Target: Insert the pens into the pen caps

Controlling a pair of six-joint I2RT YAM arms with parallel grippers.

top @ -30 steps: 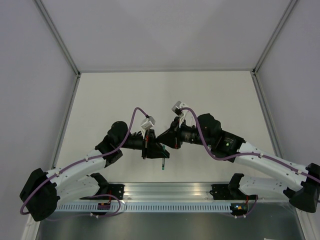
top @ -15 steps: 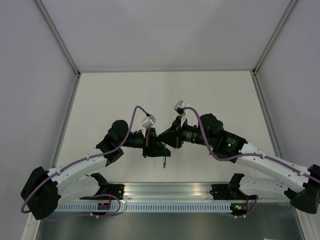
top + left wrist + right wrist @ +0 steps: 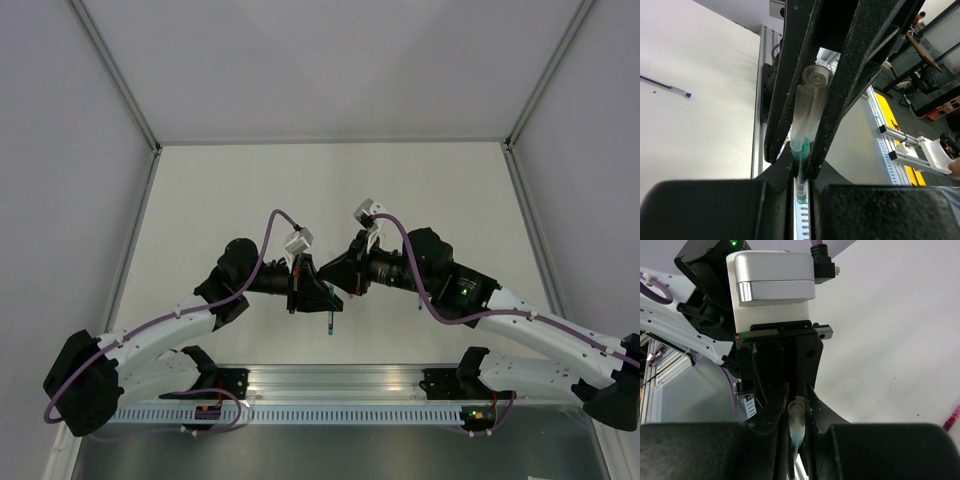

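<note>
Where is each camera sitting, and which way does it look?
Top: fixed above, behind the arms, looking down on the table; both arms show, left pincer and right pincer meeting in the middle.
Left wrist: on the left arm, looking past its own fingers at the right pincer clamping the pen.
Right wrist: on the right arm, looking past its own fingers at the left pincer and its camera box.
Shared: both wrist views show that same clear-and-green pen, from opposite sides.
</note>
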